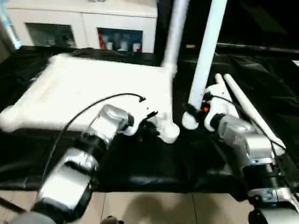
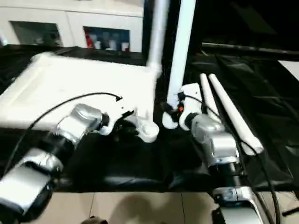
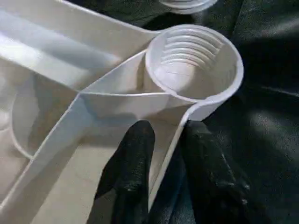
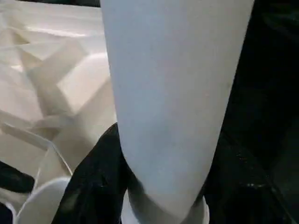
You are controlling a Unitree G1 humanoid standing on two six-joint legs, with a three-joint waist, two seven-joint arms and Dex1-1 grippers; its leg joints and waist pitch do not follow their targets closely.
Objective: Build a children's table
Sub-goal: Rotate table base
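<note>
The white table top [image 1: 84,88] lies underside up on the black-draped work table. My left gripper [image 3: 168,140] is shut on its rim wall, one finger [image 3: 133,158] inside and one outside, just short of the near right corner socket [image 3: 196,60]. That socket's threads are bare. My right gripper [image 1: 194,111] is shut on an upright white leg [image 1: 208,51], whose lower end hangs beside that corner socket [image 1: 169,133]. In the right wrist view the leg [image 4: 173,93] stands between my black fingers [image 4: 93,186]. Another leg [image 1: 174,32] stands in the far right corner.
Two loose white legs [image 1: 247,109] lie on the black cloth to the right of my right arm. A white cabinet [image 1: 79,23] with glass doors stands behind the work table. The table's front edge and tiled floor [image 1: 154,207] are just below my forearms.
</note>
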